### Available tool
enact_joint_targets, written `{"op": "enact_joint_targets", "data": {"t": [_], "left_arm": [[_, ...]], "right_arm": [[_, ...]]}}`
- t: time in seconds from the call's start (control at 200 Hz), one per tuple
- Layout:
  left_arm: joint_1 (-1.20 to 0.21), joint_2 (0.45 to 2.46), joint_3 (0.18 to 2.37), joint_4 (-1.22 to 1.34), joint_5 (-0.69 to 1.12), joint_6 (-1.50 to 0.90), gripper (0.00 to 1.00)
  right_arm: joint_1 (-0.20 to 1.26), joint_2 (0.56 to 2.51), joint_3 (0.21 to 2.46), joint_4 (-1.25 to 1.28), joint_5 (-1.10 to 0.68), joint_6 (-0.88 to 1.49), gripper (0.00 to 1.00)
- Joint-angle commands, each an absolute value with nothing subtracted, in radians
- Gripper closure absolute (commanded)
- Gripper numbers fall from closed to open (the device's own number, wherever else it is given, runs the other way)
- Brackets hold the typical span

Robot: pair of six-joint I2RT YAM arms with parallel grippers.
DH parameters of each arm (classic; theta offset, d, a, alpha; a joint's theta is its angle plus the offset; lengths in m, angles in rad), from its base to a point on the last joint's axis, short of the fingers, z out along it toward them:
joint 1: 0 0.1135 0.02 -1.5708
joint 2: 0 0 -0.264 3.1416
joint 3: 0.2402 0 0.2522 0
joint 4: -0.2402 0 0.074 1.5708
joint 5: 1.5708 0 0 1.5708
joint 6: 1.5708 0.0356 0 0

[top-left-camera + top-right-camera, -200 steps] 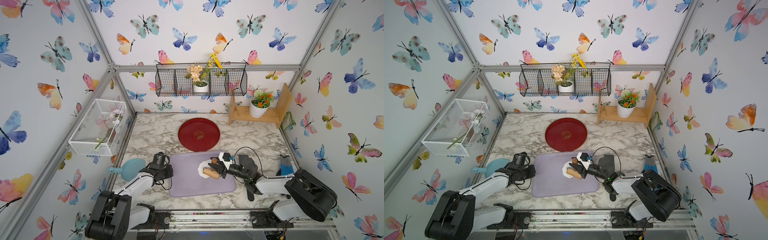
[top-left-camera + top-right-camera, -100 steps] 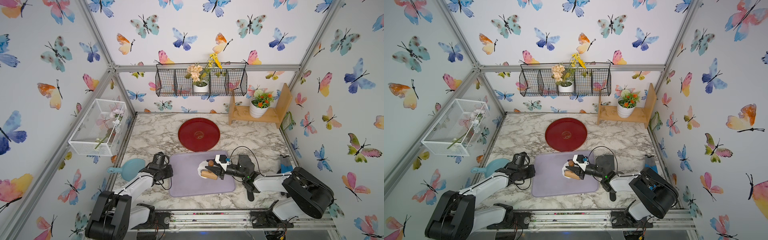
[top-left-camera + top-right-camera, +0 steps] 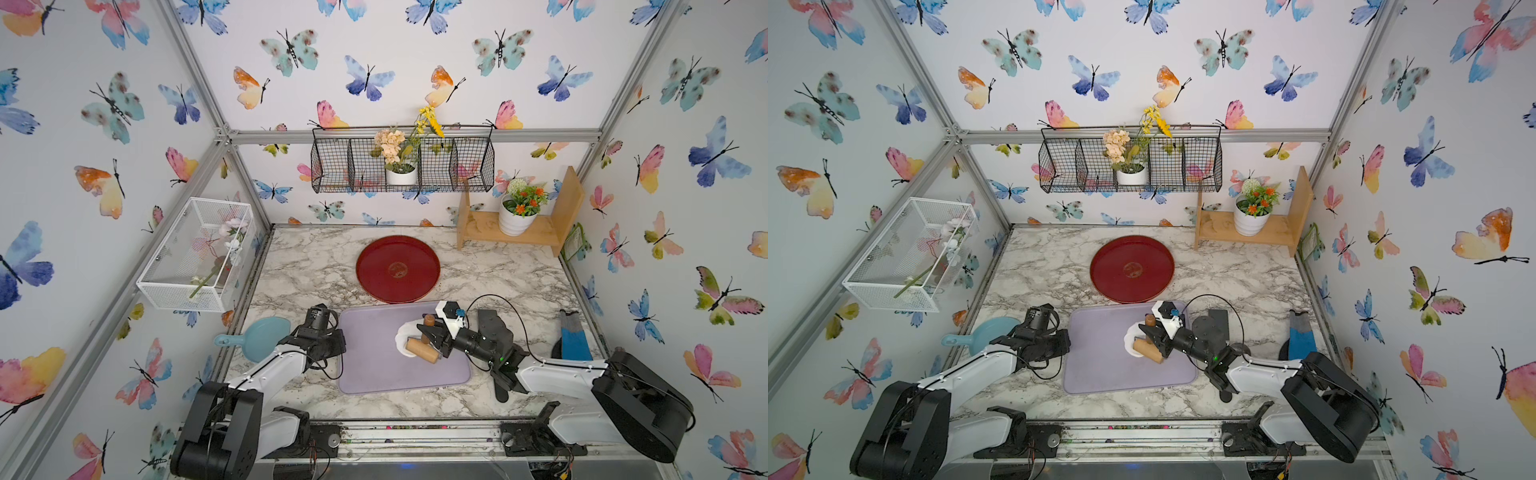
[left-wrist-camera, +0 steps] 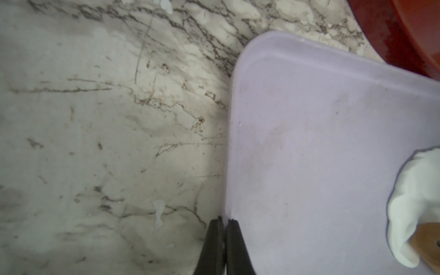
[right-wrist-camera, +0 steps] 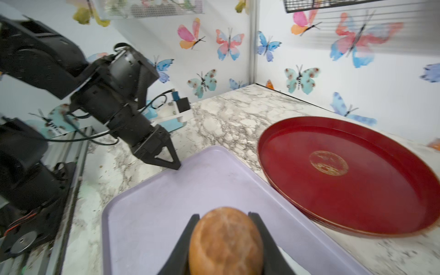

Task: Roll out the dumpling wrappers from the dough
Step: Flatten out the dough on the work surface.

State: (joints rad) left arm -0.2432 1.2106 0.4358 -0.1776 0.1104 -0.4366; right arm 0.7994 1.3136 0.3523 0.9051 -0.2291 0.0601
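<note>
the right fingers [image 5: 266,242], clamped on the roller [image 3: 422,351], have nudged it slightly right over the dough [image 3: 402,337] on the mat's [image 3: 374,361] right half, so flattening goes on, while the left fingers [image 4: 214,245], together, pin the mat's left edge.

The left arm [image 3: 270,370] at seven o'clock of the marble table [image 3: 498,270] and the right arm [image 3: 557,376] at five match: bulky black joint housings, white link shells, black cables, white wrist brackets with blue plugs. The left hand [image 4: 223,220] and right hand [image 5: 224,215] have black wedge-shaped fingers.
</note>
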Motion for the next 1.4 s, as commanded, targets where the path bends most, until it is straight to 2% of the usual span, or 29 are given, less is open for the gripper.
{"op": "enact_joint_targets", "data": {"t": [0.0, 0.12, 0.44, 0.951, 1.276, 1.397], "left_arm": [[-0.229, 1.214, 0.450, -0.159, 0.106, -0.459, 1.00], [-0.229, 1.211, 0.449, -0.155, 0.111, -0.459, 1.00], [-0.229, 1.204, 0.446, -0.157, 0.110, -0.459, 1.00], [-0.227, 1.198, 0.443, -0.155, 0.113, -0.459, 1.00], [-0.227, 1.197, 0.440, -0.152, 0.111, -0.463, 1.00], [-0.227, 1.192, 0.438, -0.153, 0.109, -0.463, 1.00]], "right_arm": [[0.798, 1.255, 0.365, 0.879, -0.048, 0.052, 0.99], [0.793, 1.226, 0.358, 0.889, 0.013, -0.014, 0.98], [0.728, 1.253, 0.341, 0.898, 0.013, -0.075, 0.98], [0.716, 1.289, 0.272, 0.766, -0.340, 0.068, 0.99], [0.717, 1.261, 0.223, 0.737, -0.340, 0.116, 0.99], [0.716, 1.253, 0.268, 0.686, -0.161, 0.213, 0.99]]}}
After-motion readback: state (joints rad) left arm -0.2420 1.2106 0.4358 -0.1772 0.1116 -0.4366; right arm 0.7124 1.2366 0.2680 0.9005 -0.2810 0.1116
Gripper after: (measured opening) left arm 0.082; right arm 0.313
